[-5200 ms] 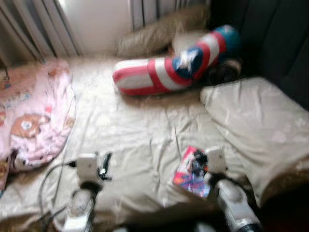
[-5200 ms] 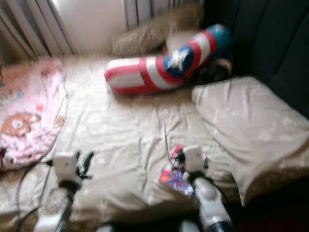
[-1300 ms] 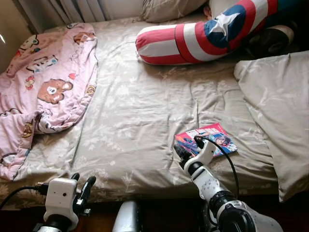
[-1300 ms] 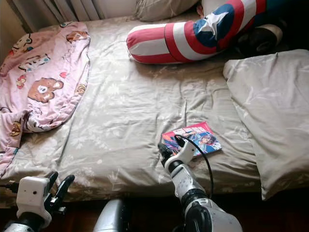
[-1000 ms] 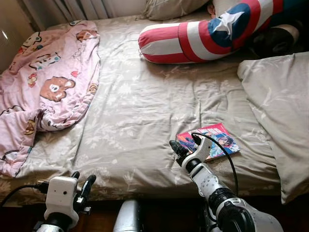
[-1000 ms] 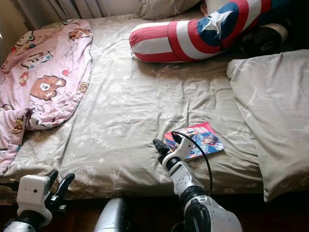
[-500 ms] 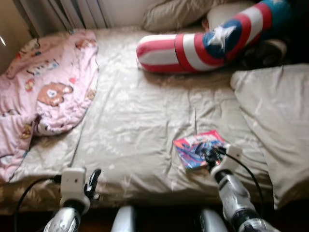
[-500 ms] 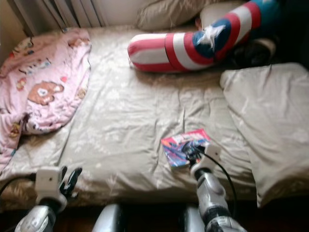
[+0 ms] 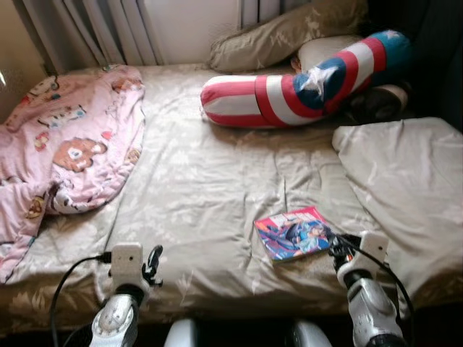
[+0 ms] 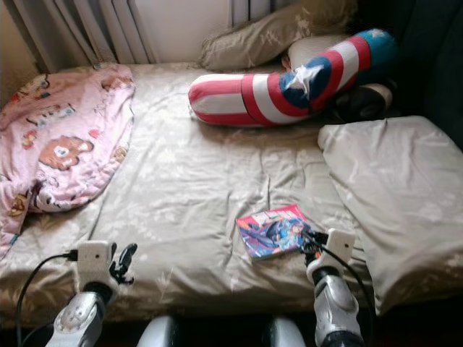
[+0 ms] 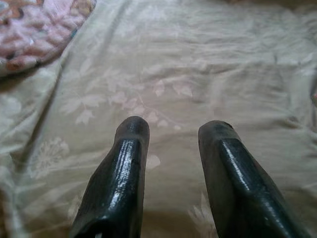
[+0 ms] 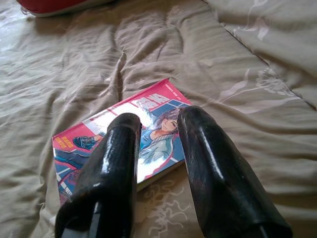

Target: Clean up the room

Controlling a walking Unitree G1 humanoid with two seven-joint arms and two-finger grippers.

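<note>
A comic book [image 9: 293, 233] with a pink and blue cover lies flat on the beige bed sheet [image 9: 210, 181], near the bed's front edge. My right gripper [image 9: 340, 247] hovers just off the book's near right corner and is open. In the right wrist view its fingertips [image 12: 126, 124] stand apart over the book [image 12: 104, 126], holding nothing. My left gripper [image 9: 152, 262] is open above the sheet at the front left, with only sheet [image 11: 173, 74] ahead of its fingers [image 11: 131, 134].
A pink cartoon blanket [image 9: 61, 144] lies bunched on the bed's left side. A red, white and blue bolster [image 9: 289, 90] and a beige pillow [image 9: 289, 32] sit at the back. A large beige pillow [image 9: 405, 188] covers the right. Curtains [image 9: 87, 29] hang behind.
The camera has tilted and shifted. My right gripper has moved to the book's near right corner. The book has been turned on the sheet.
</note>
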